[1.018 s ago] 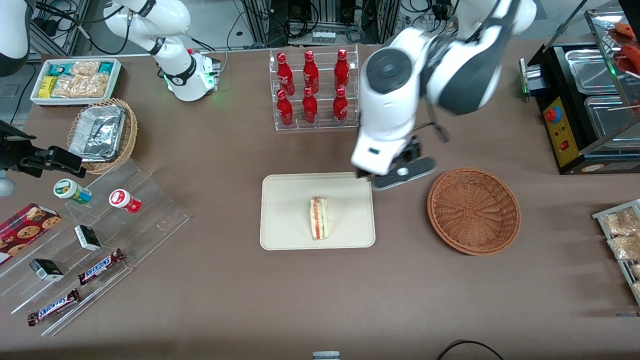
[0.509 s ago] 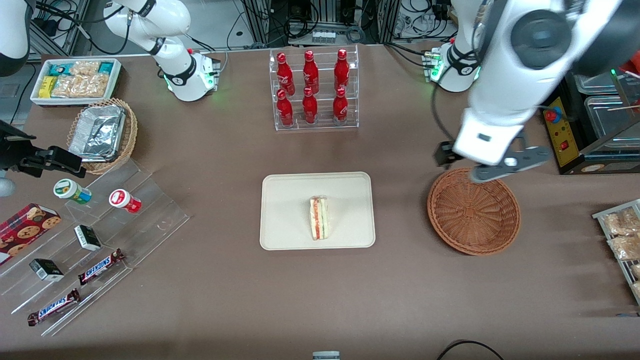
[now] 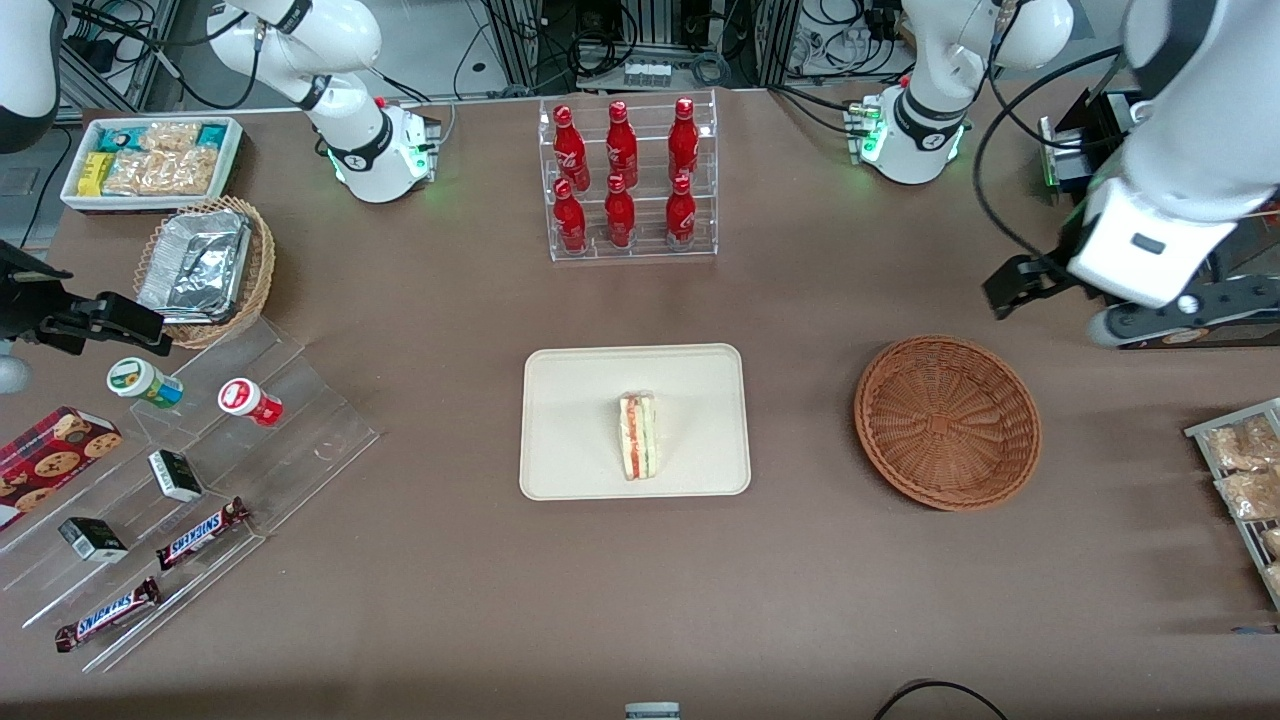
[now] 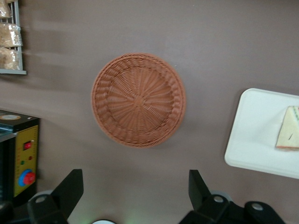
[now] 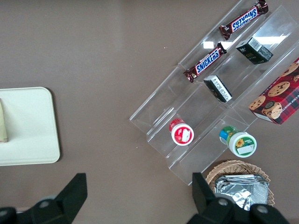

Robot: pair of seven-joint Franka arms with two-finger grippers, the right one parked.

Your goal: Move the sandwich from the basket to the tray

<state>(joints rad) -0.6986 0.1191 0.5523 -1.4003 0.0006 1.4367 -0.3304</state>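
**Front view: sandwich on tray, basket bare, claw up near the warmer**

Front view, near to far. Toward the parked arm's end, nearest the camera: clear stepped rack [image 3: 190, 480] w/ two Snickers bars [image 3: 202, 533], two small dark boxes [image 3: 92, 539], a red-lidded cup [image 3: 248, 400], a green-lidded cup [image 3: 145, 382] and a cookie box [image 3: 50, 458]. At the working arm's end, a rack of snack packets [image 3: 1240, 480].

Mid-table: cream tray [image 3: 575, 430] w/ the sandwich [image 3: 638, 435] lying on it, roughly centred, striped cut edge facing up, clear of the rim. Wicker basket [image 3: 947, 422] sits beside the tray toward the working arm's end, well apart from it, w/ nothing inside; nothing lies between the two.

Farther back: foil-lined wicker basket [image 3: 205, 268], then a white bin of snack packets [image 3: 150, 160]; bottle rack w/ six red bottles [image 3: 628, 180] in line w/ the tray; black food warmer [image 3: 1120, 260] w/ red button at the working arm's end.

Claw: gripper [image 3: 1100, 300] hangs above the table, farther from the camera than the basket, in front of the warmer. Left wrist view shows its two black fingers [image 4: 67, 191] spread wide, nothing between them, touching nothing; basket [image 4: 138, 100] sits below it, tray corner [image 4: 254, 135] and sandwich [image 4: 288, 134] beside that.
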